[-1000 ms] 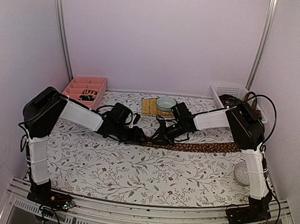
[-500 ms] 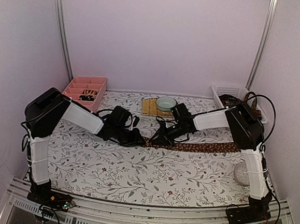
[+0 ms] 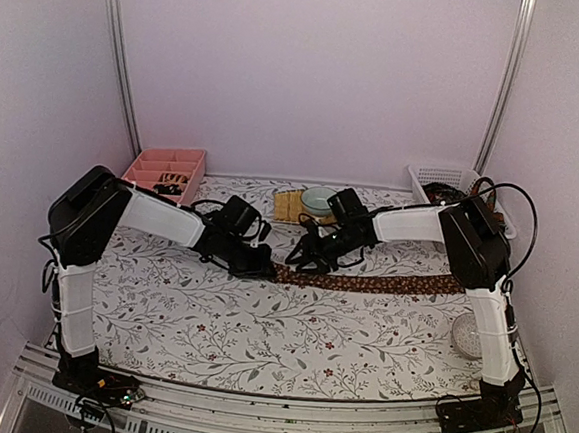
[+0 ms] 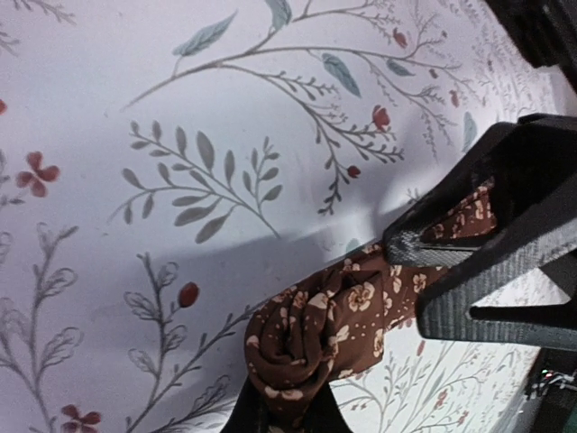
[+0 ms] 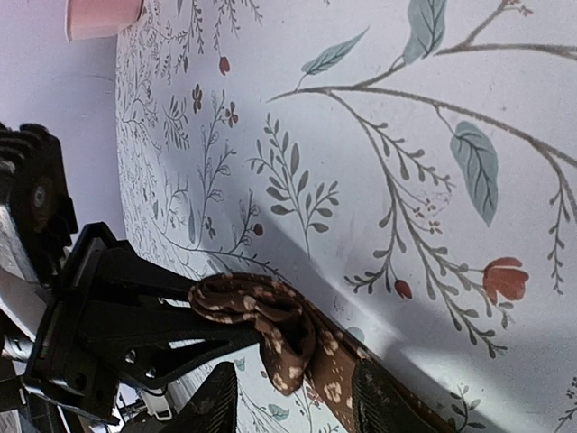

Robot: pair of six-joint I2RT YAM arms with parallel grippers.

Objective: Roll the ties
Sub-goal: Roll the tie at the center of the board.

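Near the middle of the surface (image 3: 260, 340), a little toward its far edge, the two claws meet over one end of a brown tie (image 3: 385, 282). The tie's length lies flat in a straight band running from there toward the right edge. Its left-hand end is gathered into a small crumpled bunch (image 4: 302, 341) of brown cloth with pale little flowers. The left claw (image 3: 266, 267) is clenched on that bunch, pinching it between its fingertips. The right claw (image 3: 302, 261) is released — its fingers (image 5: 215, 401) stand apart, one on either side of the band just beside the bunch.

At the far left corner sits a pink divided tray (image 3: 164, 175), and at the far right corner a white basket (image 3: 441, 176). Between them, by the far edge, a pale bowl (image 3: 320, 199) rests on a yellowish woven mat (image 3: 288, 208).
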